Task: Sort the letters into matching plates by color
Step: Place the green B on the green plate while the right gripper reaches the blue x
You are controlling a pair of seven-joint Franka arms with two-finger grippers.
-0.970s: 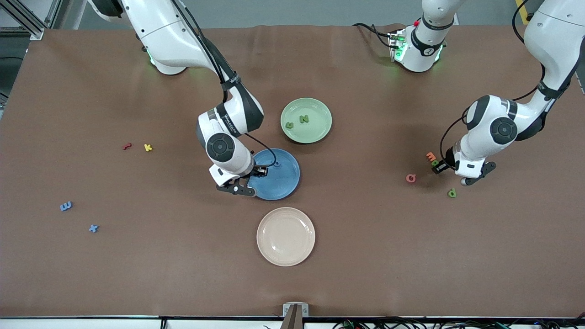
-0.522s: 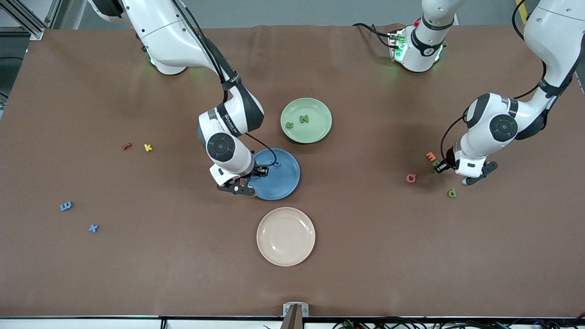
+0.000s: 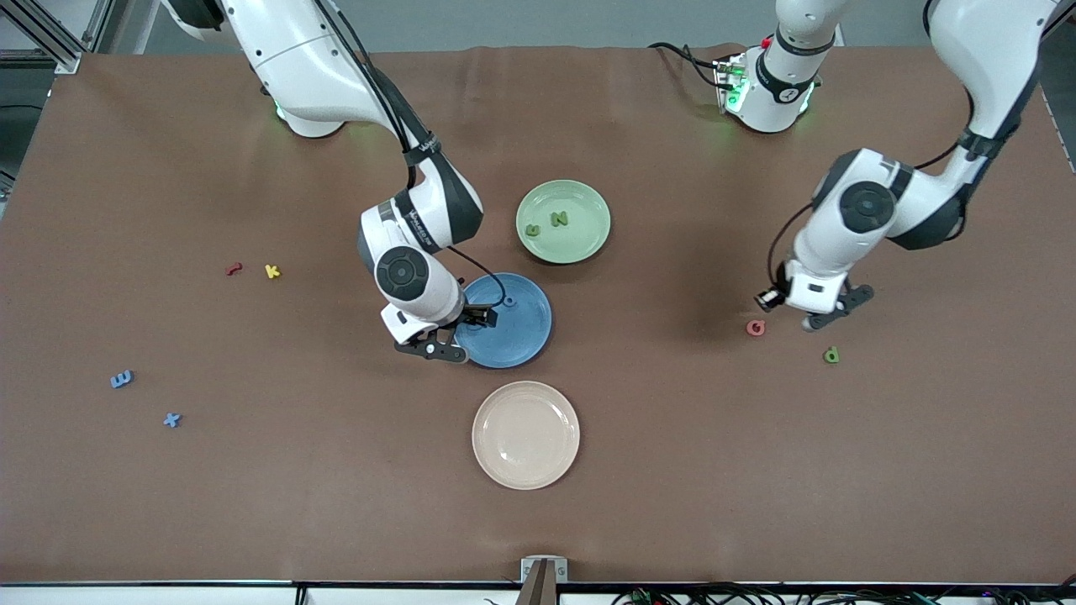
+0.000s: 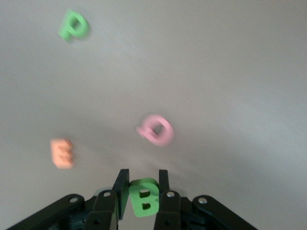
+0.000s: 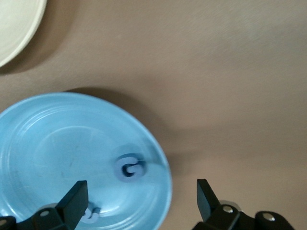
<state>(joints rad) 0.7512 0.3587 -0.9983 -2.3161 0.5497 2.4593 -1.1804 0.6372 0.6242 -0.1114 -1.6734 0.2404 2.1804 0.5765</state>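
Brown table (image 3: 672,470); left end effector (image 4: 140,184) grips green B (image 4: 143,197).

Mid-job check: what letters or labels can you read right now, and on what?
"B": held green piece, in left end effector.
"P": loose green piece on the table.
"N": plated green piece, in green plate.
Print on the arms: too small to read.

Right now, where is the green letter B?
The green letter B is clamped in the left gripper, up over the table near the pink letter, at the left arm's end.
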